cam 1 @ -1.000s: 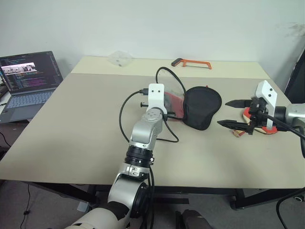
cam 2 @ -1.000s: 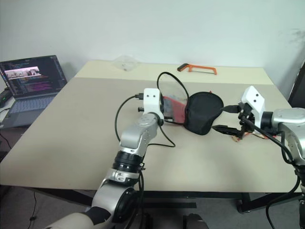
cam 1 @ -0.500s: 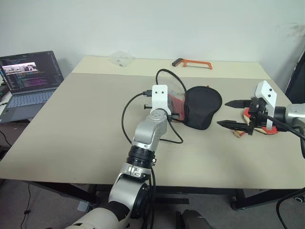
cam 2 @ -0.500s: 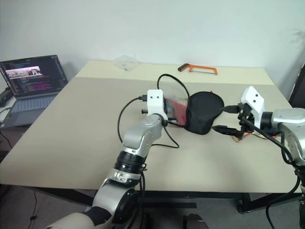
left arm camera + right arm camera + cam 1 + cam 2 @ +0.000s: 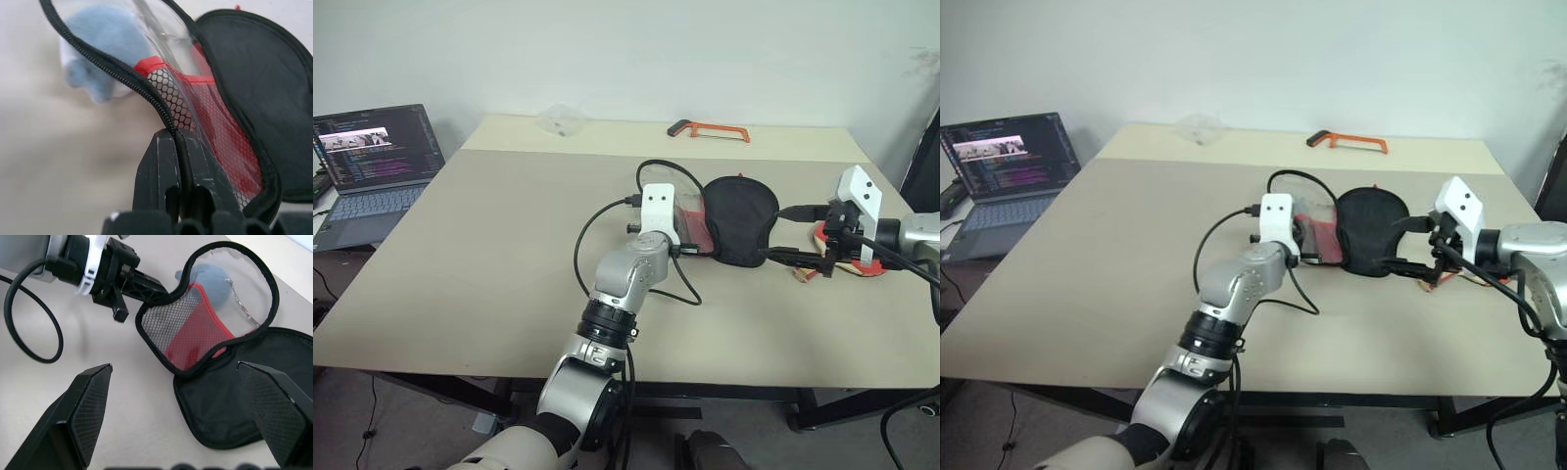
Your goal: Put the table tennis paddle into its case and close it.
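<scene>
On the big beige table (image 5: pixel 489 245), near its middle, lies the case (image 5: pixel 736 217). It is unzipped and spread apart like a book. One half is black cloth and lies flat on the table. The other half (image 5: pixel 215 318) has a clear window, a red band and black mesh, and it is lifted up at a tilt. A black zip runs all around its edge.

The left gripper (image 5: pixel 180 164) has its two black fingers squeezed tight on the zip edge of the lifted half, down by the mesh part. That is what holds this half up off the table.

The right gripper (image 5: pixel 798 233) is at the right of the case, with its fingers spread wide apart and nothing between them. From its wrist camera, one finger (image 5: pixel 88 406) sits on each side of the unzipped case, above it and not touching it.

The table tennis paddle (image 5: pixel 837 262) lies on the table at the right, under the right gripper, just beside the case and not in it. Its red face and light wooden handle peek out below the gripper.

A small light-blue plush toy (image 5: pixel 208 276) sits behind the clear window. At the far edge of the table lies an orange hacksaw (image 5: pixel 707 128). A laptop (image 5: pixel 372 166) stands off the left side of the table with its screen lit.
</scene>
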